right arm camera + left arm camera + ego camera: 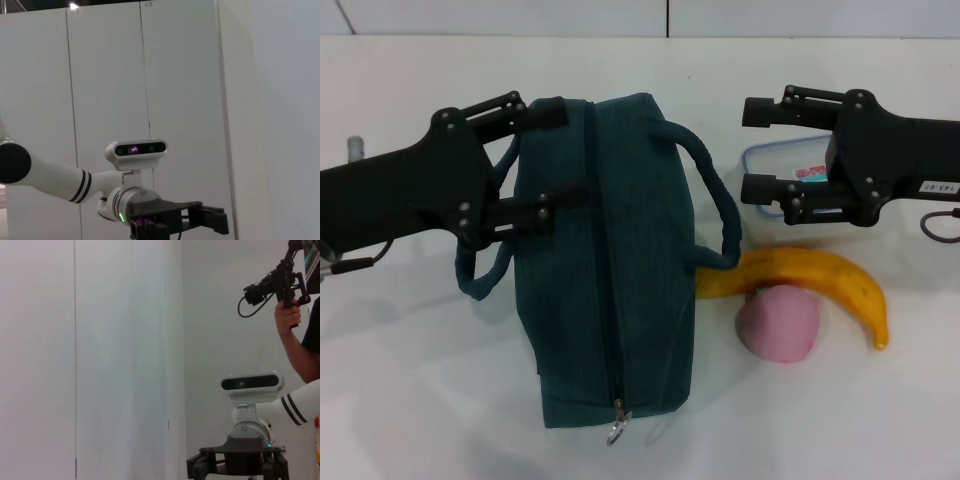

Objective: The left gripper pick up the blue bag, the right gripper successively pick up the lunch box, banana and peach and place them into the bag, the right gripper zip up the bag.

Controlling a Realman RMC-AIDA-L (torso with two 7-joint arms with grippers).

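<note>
Blue bag [605, 270] lying zipped on the white tabletop [420, 400], zipper pull [617, 428] at the near edge, handles [710, 200] splayed to both sides. Left gripper [548, 160] at the bag's left edge, fingers [542, 112] spread wide, holding nothing. Right gripper [760, 150] over the lunch box [775, 190], fingers likewise wide and empty. Banana [820, 275] and peach [778, 322] touching, just beside the bag's right side. Bare tabletop open along the near edge and far left.

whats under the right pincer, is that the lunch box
Yes, the clear lunch box with a blue rim lies below the open right pincer. Only its left part and a red label show; the pincer's body covers the rest and any contents.
</note>
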